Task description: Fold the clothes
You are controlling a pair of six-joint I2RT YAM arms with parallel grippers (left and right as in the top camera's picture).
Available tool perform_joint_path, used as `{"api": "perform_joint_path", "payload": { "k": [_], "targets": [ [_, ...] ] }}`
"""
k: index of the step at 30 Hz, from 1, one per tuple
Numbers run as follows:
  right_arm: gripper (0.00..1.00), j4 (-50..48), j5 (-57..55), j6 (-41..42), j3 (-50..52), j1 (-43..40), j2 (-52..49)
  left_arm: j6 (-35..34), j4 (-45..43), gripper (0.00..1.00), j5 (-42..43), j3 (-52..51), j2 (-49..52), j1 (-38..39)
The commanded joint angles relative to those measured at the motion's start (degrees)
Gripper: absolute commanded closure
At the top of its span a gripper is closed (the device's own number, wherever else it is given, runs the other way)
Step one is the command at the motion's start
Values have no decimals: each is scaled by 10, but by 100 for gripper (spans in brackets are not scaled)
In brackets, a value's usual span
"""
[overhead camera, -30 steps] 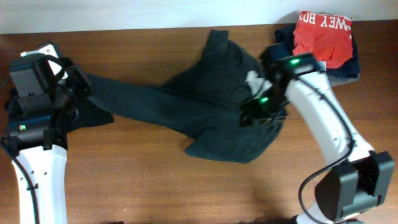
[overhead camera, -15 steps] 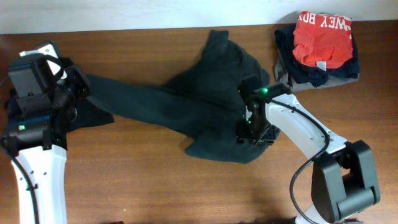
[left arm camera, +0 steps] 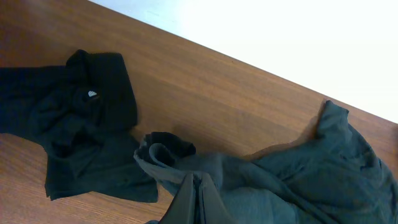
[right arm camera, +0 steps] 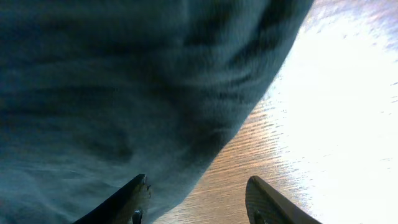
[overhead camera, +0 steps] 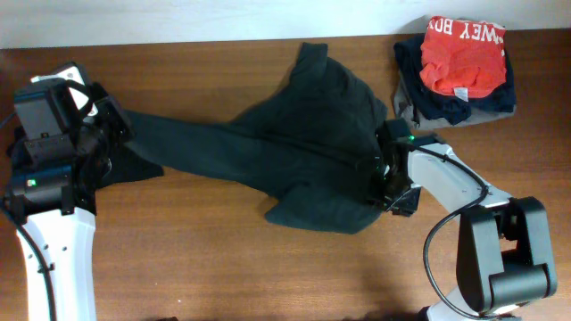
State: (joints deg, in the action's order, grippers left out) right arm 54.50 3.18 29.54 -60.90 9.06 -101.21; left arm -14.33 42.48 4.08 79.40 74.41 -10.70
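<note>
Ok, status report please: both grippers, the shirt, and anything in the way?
Left gripper shut on dark green T-shirt, one end. Right gripper open at its opposite edge. Shirt rumpled, not yet folded. Black garment beside left arm, folded pile far corner.

Brown wooden table, white wall

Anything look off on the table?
The dark shirt is not flat: bunched in the middle, one end pulled into a long tail held by the left gripper. A second black garment lies crumpled beside that gripper. The folded pile looks tidy.
</note>
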Motion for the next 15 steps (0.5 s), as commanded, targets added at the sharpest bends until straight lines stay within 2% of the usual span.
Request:
{"api": "perform_joint_path", "payload": {
  "k": [1, 5, 8, 11, 15],
  "targets": [
    [46, -15, -4, 8, 25, 0, 5, 12, -2, 99, -4, -1, -1, -3],
    [46, -48, 9, 8, 47, 0, 4, 12, 1, 99, -4, -1, -1, -3],
    [52, -66, 22, 8, 56, 0, 4, 12, 6, 99, -4, -1, -1, -3],
    [64, -75, 22, 8, 57, 0, 4, 12, 17, 99, -5, -1, -1, -3],
    [90, -94, 22, 8, 56, -2, 4, 12, 44, 99, -9, -1, -1, -3]
  ]
}}
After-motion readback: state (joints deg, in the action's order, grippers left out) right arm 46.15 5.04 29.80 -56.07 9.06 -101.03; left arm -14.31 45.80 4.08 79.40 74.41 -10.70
